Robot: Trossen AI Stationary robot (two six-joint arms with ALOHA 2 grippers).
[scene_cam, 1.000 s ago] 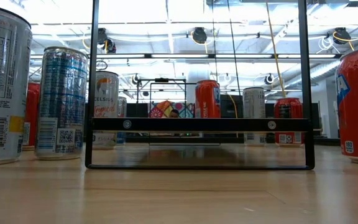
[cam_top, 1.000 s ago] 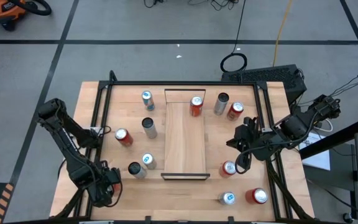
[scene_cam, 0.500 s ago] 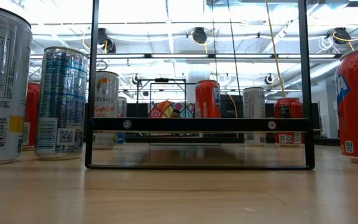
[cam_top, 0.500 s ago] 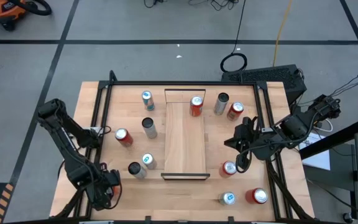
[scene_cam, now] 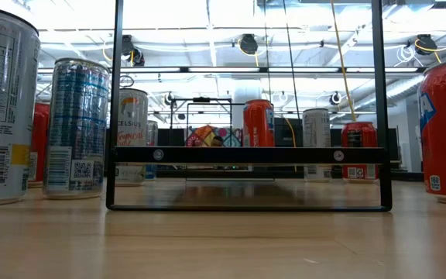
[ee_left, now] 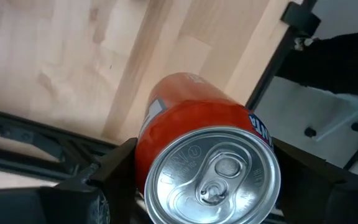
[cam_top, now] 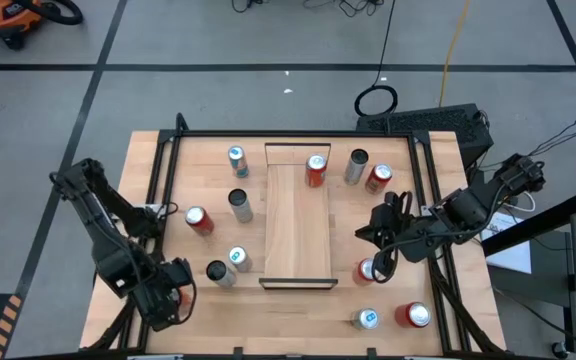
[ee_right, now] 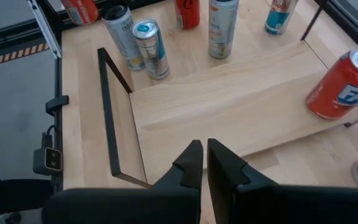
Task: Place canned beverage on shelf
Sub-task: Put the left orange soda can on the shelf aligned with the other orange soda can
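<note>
Standing alone on the shelf (cam_top: 296, 225), one red can (cam_top: 315, 170); left fingers (ee_left: 114, 171) pinching orange can (ee_left: 207, 162), right fingers (ee_right: 191, 163) pressed together.

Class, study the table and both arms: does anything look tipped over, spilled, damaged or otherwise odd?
Nothing stands out. Every can on the table stands upright, and one red can already sits at the far end of the shelf. The left gripper holds an orange can cleanly; the right gripper hovers beside the shelf, fingers shut.
</note>
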